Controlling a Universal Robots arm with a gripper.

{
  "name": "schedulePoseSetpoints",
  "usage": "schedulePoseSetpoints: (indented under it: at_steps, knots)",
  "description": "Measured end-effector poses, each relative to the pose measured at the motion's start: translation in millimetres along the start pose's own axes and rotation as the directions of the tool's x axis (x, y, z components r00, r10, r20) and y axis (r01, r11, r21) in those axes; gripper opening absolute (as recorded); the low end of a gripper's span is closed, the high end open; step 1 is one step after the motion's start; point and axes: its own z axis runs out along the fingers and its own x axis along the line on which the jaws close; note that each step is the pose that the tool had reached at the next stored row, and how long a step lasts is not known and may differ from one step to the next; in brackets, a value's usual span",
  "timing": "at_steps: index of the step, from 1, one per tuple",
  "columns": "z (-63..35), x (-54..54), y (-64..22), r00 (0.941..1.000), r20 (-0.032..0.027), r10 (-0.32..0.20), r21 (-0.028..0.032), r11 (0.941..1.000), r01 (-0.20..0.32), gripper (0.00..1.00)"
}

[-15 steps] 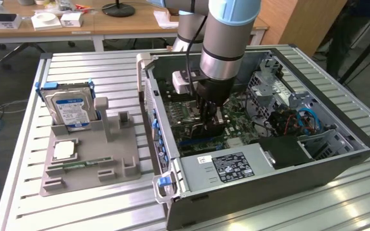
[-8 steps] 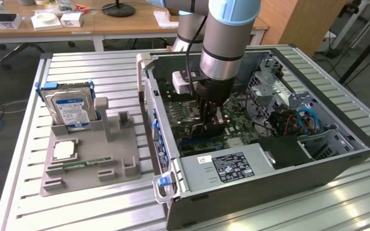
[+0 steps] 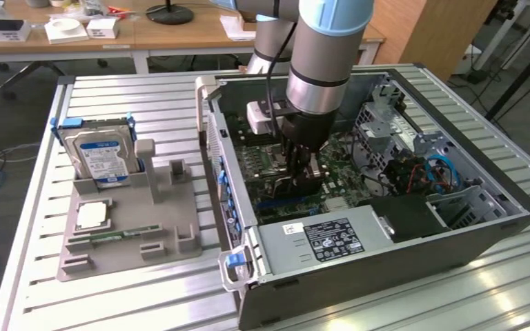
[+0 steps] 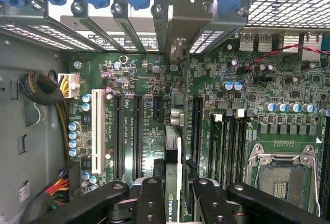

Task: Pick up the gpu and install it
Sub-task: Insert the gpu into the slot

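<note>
Scanning from the exterior view's left: the hard drive is noted upright in the grey tray, well apart from the work. The case lies open on its side. The gripper is lowered inside it, over the motherboard.

In the wrist view the gpu is seen edge-on, pinched between the jaws by its two flat faces, close over the board. Long black slots are seen on either side of it. Whether the card edge is touching a slot cannot be told. An empty socket lies further along.

The step in hand is judged to be installation: pick-up is done, seating is not confirmed. Seating is judged to call for the card edge being lined up with its slot, the metal end being matched to the rear opening, and straight, even pressure being applied.
</note>
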Motion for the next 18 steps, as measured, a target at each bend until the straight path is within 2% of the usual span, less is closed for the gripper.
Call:
schedulePoseSetpoints:
  at_steps: [18]
  knots:
    - [-3.8,0.0,-0.1,1.0,0.0002,0.0,0.0001,1.0,0.0,0.26]
